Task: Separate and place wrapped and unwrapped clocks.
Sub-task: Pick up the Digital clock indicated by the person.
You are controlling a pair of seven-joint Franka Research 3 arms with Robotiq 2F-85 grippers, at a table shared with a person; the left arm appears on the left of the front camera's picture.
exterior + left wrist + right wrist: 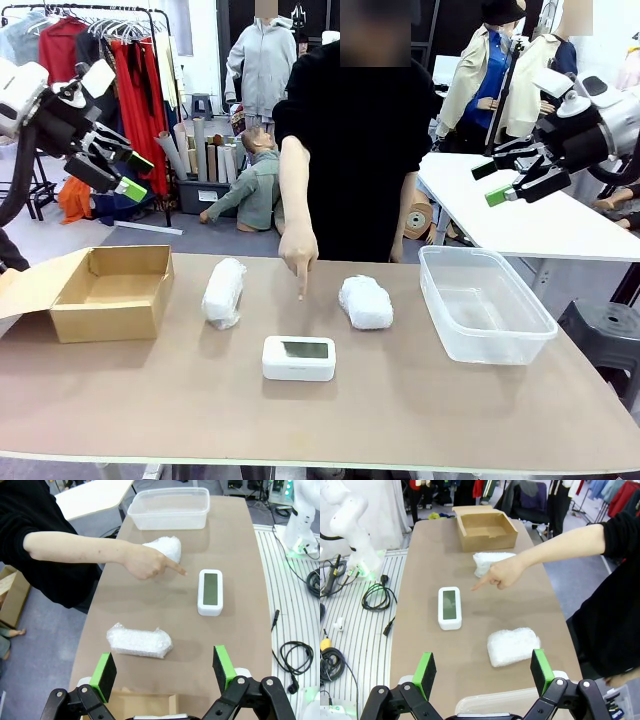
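Note:
A bare white clock [299,357] with a grey screen lies at the table's middle front, also in the wrist views [210,592] [449,607]. One wrapped clock [223,292] [139,641] [491,562] lies left of it, another [366,302] [165,548] [513,646] to the right. A person's hand [298,250] [150,562] [502,573] points a finger down between the bundles, toward the bare clock. My left gripper [128,173] [164,671] hangs open high above the table's left. My right gripper [495,182] [483,672] hangs open high at the right.
An open brown cardboard box [108,291] [486,528] stands at the table's left. A clear plastic tub [484,304] [169,508] stands at the right. A second white table [520,220] lies behind at right, and cables [376,596] lie on the floor.

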